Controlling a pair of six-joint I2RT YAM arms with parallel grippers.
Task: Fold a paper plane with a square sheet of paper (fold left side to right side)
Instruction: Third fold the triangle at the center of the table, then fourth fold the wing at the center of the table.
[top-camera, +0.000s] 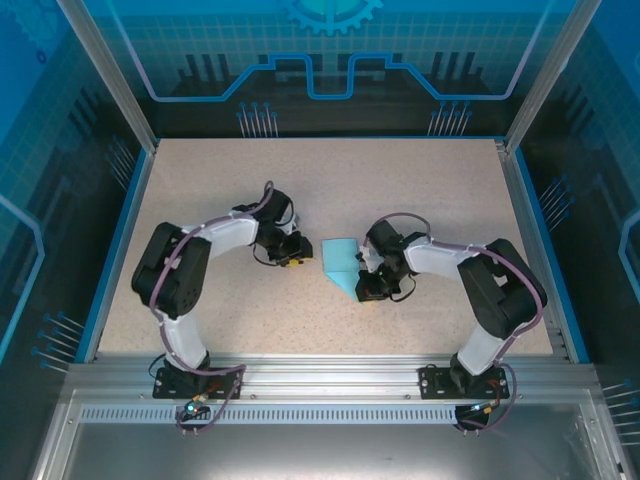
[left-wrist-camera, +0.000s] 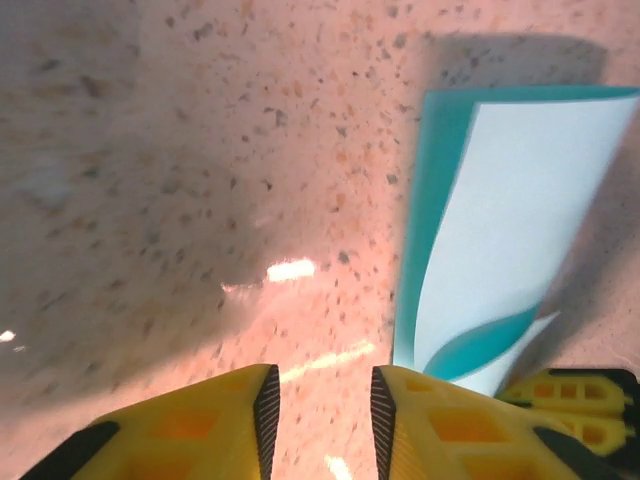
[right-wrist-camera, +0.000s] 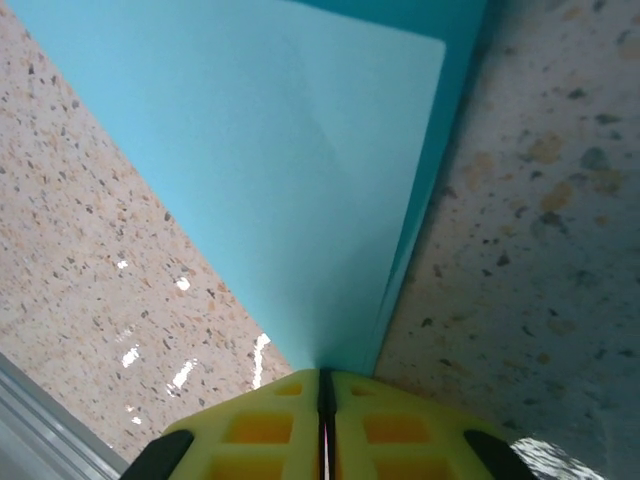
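The blue sheet of paper (top-camera: 340, 262) lies in the middle of the speckled bench (top-camera: 420, 180), btw the two arms. From above it looks like a square w/ a point at its near end.

The L tool (top-camera: 299, 252) sits just left of the paper, near its left edge. In the L wrist view, the yellow fingers (left-wrist-camera: 430, 425) of the L tool (left-wrist-camera: 322, 378) are apart. There is only bare bench in the gap & nothing is held. In that view the paper (left-wrist-camera: 500, 220) is off to the right. It shows a pale face w/ a darker blue strip along its left side. A curl of darker blue shows low down. A yellow finger (left-wrist-camera: 572, 392) of the other tool peeks in at the paper's near corner.

The R tool (top-camera: 362, 277) is at the paper's right side, near the point. In the R wrist view, the R tool (right-wrist-camera: 322, 380) has its two yellow fingers (right-wrist-camera: 400, 425) pressed together. They pinch the paper (right-wrist-camera: 290, 170) where it narrows to a tip. The paper fans out from the pinch, pale on top. A darker layer shows along its right edge & far corner.

The back wall (top-camera: 330, 60) is blue w/ line shapes & part of a gear (top-camera: 330, 12) drawn on it. I can't make out any words.
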